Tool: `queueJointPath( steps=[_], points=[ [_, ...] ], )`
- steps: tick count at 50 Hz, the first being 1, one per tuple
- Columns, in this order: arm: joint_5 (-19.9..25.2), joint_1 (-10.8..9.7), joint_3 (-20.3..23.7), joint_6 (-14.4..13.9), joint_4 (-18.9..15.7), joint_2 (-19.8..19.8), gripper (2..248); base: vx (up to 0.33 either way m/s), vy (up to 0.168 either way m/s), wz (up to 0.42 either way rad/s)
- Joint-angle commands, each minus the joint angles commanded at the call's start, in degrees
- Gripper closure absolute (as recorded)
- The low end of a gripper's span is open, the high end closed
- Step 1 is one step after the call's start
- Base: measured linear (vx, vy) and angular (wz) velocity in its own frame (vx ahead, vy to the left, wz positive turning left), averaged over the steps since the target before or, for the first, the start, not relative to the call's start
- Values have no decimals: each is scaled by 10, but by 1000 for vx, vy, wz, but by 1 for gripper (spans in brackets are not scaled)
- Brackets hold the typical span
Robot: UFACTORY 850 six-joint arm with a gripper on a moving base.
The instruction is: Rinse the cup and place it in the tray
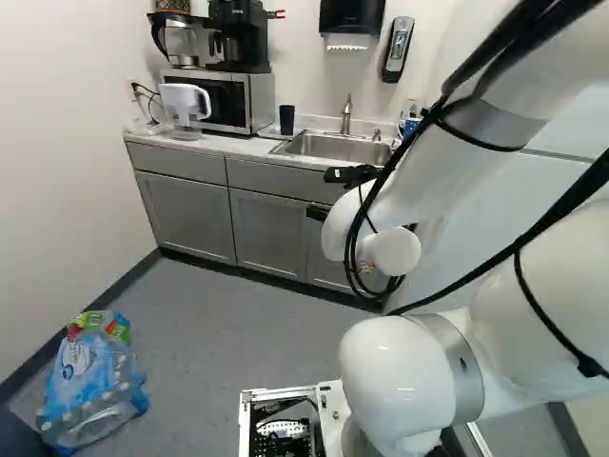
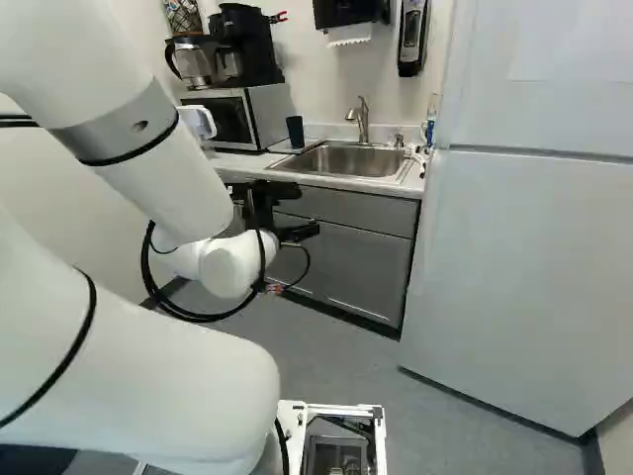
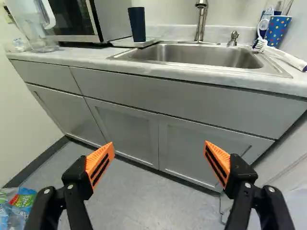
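Note:
My gripper point(image 2: 287, 213) hangs in front of the cabinets, below counter height, in the right base view. In the wrist view the gripper point(image 3: 158, 163) stands wide open, with nothing between its orange pads. Ahead of it, up on the counter, a dark blue cup point(image 3: 137, 24) stands upright on a light, thin tray point(image 3: 135, 42) just beside the sink point(image 3: 192, 55). The faucet point(image 3: 201, 21) rises behind the basin. The same cup point(image 1: 286, 119) shows left of the sink in the left base view.
A microwave point(image 1: 221, 97), a water pitcher point(image 1: 185, 105) and coffee makers occupy the counter's far end. A dotted cup point(image 3: 277, 29) with brushes stands past the sink. The fridge point(image 2: 524, 247) borders the cabinets. Wrapped bottles point(image 1: 93, 381) lie on the floor.

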Motion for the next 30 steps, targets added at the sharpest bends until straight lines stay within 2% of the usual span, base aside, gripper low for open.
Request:
queueJointPath(
  steps=[30],
  points=[
    [19, 4, 14, 0, 0, 1, 3, 0, 0, 0]
  ],
)
